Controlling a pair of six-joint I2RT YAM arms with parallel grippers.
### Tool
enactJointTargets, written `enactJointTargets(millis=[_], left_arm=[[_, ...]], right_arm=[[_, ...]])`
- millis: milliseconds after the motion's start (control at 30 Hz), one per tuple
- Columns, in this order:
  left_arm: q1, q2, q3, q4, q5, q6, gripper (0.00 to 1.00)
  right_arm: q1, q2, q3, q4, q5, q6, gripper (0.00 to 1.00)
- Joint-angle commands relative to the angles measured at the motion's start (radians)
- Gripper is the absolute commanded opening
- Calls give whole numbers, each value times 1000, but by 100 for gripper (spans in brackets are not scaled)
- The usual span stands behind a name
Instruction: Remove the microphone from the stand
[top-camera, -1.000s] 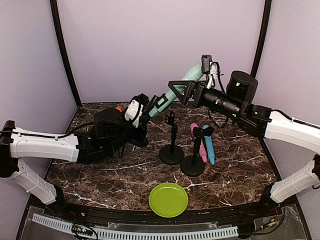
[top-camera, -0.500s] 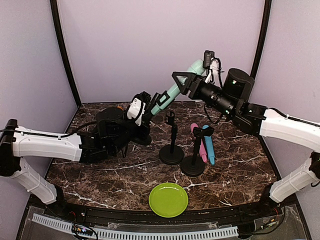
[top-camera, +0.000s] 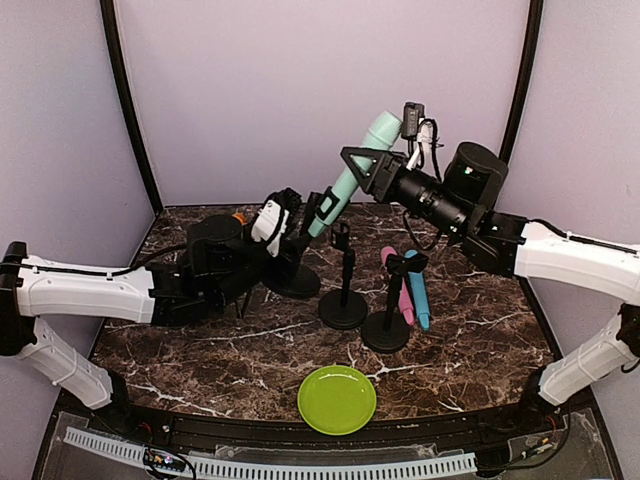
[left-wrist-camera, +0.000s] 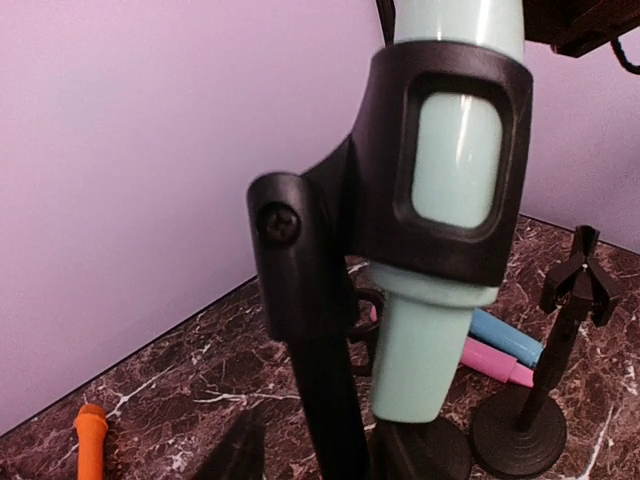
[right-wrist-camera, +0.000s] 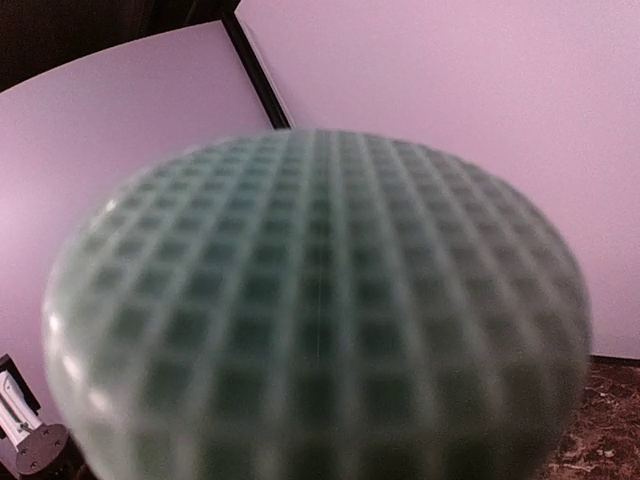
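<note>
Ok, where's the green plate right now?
Overhead view: the green plate lies centre, at the table's near edge, in front of two black stands.

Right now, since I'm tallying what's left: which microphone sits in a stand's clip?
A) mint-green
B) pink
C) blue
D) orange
A: in the left wrist view the mint-green microphone runs through the black clip, while the pink microphone, blue microphone and orange microphone lie on the table.

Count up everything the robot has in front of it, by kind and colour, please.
Mint-green microphone: 1
Pink microphone: 1
Blue microphone: 1
Orange microphone: 1
Black stands: 3 (left stand, middle stand, right stand)
Green plate: 1
Total: 8
</note>
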Motion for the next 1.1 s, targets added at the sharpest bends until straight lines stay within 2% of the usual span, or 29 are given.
enactJointTargets(millis=[0, 100, 233, 267, 300, 400, 600, 733, 900, 1067], left_arm=[[0, -131, -44, -132, 161, -34, 51], [2, -194, -72, -233, 220, -55, 71], [16, -263, -112, -368, 297, -79, 85], [92, -287, -103, -425, 534, -135, 89], [130, -292, -97, -435, 637, -154, 90], [184, -289, -74, -439, 776, -188, 92], [238, -208, 20, -446, 1077, -208, 92], [248, -177, 50, -457, 1136, -198, 91], [249, -141, 67, -470, 1154, -189, 74], [248, -124, 72, -454, 1168, -194, 63]], right_arm=[[-5, 19, 9, 89, -135, -52, 0], [-5, 29, 16, 93, -170, -62, 0], [-5, 41, 21, 90, -236, -86, 0], [-6, 54, 30, 84, -315, -111, 0], [-6, 58, 29, 91, -345, -118, 0], [-10, 76, 27, 125, -437, -119, 0], [-14, 109, 28, 216, -618, -61, 0], [-14, 111, 28, 216, -652, -53, 0], [-14, 107, 33, 210, -676, -50, 0], [-14, 104, 37, 203, -694, -49, 0]])
